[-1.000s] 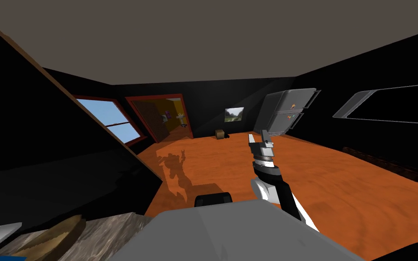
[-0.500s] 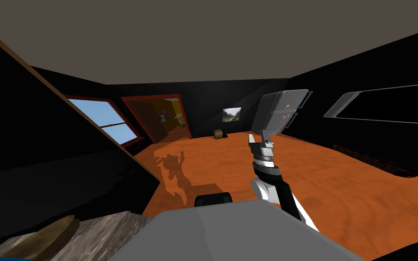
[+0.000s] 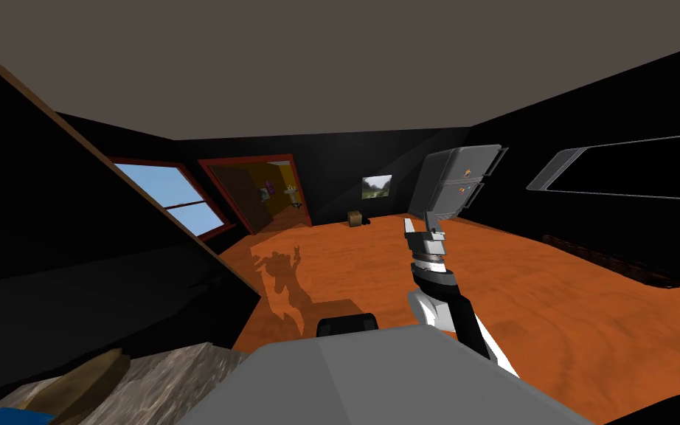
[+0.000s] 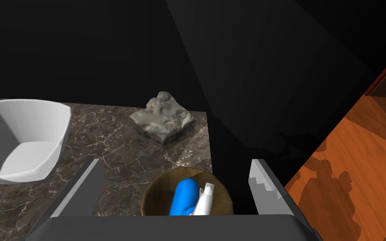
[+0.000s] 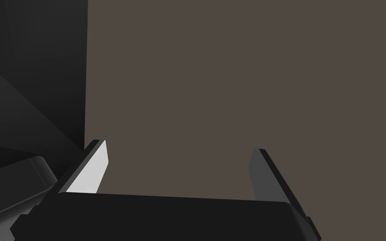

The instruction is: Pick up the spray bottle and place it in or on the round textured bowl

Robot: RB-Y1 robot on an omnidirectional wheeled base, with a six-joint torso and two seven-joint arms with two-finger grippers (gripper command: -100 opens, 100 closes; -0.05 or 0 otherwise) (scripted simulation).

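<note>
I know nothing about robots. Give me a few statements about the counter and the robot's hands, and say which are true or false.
1. The blue spray bottle lies inside the brown bowl. True.
2. The left gripper is clamped on the bottle. False: its fingers stand open, apart from it.
3. The grey lumpy block sits inside the white container. False: it rests on the marble counter, apart from the container.
4. The right gripper is open. True.
</note>
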